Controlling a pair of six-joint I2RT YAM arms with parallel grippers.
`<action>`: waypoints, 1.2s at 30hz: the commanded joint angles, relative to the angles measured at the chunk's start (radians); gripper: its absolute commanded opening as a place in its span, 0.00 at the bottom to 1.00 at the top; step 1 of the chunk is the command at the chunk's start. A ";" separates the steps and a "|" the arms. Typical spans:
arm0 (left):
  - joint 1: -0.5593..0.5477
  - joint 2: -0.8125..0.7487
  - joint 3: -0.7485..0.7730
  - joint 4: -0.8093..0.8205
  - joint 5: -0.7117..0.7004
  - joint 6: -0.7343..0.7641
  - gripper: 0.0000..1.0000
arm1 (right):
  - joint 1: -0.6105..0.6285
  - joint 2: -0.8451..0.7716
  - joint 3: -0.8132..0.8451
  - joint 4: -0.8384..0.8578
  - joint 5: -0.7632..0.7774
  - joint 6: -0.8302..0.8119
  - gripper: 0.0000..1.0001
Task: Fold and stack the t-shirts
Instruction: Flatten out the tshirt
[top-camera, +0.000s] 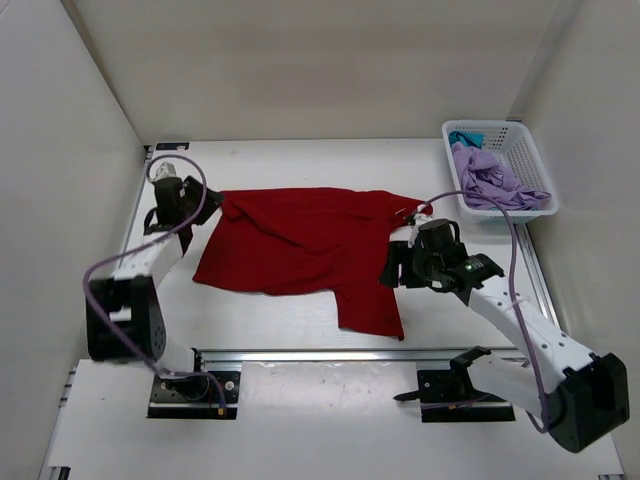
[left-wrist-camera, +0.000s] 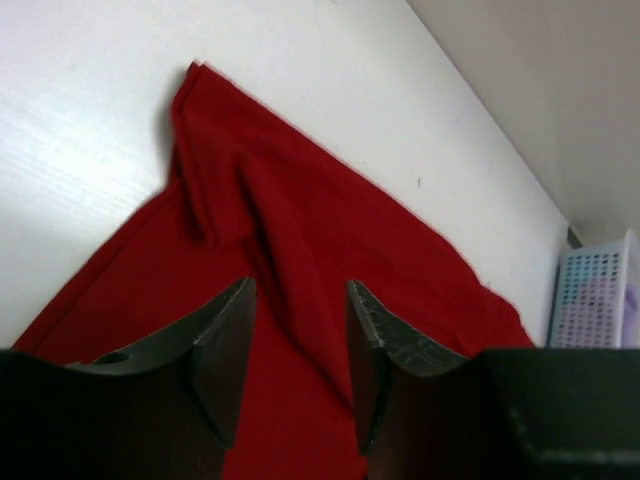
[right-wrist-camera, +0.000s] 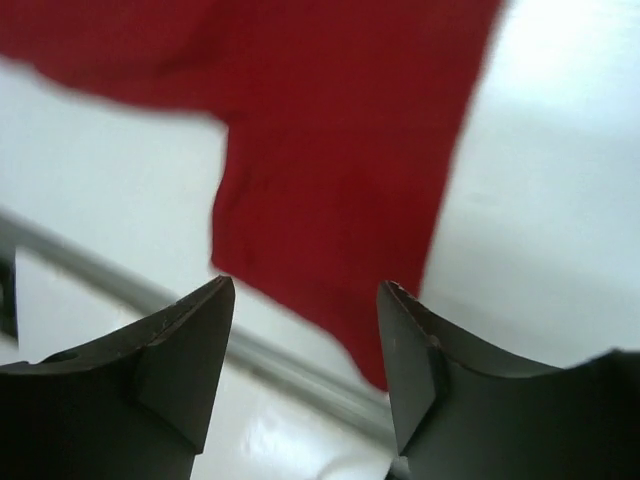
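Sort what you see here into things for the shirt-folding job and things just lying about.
For the job:
red shirt, spread out flat
purple shirt
teal shirt

Just lying about:
white basket, holding the purple and teal shirts

Red shirt (top-camera: 300, 250): lies spread out on the white table (top-camera: 290, 165), a bit wrinkled, with one part sticking out toward the near side.
Left gripper (top-camera: 190, 208): right by the shirt's left edge.
Right gripper (top-camera: 393, 270): right by the shirt's right edge.
Basket (top-camera: 520, 140): white with little holes, in the far right corner.
Purple shirt (top-camera: 490, 180): bunched up in the basket.
Blue shirt (top-camera: 462, 137): only a small bit peeks out behind the purple one.
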 joint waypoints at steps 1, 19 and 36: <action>-0.015 -0.206 -0.154 -0.079 -0.052 0.074 0.51 | -0.086 0.093 -0.066 0.230 0.030 0.064 0.54; 0.177 -0.602 -0.584 -0.375 -0.230 0.073 0.47 | 0.019 0.005 -0.218 0.398 0.036 0.077 0.18; 0.154 -0.361 -0.587 -0.157 -0.150 -0.041 0.42 | 0.072 -0.011 -0.225 0.439 -0.007 0.061 0.22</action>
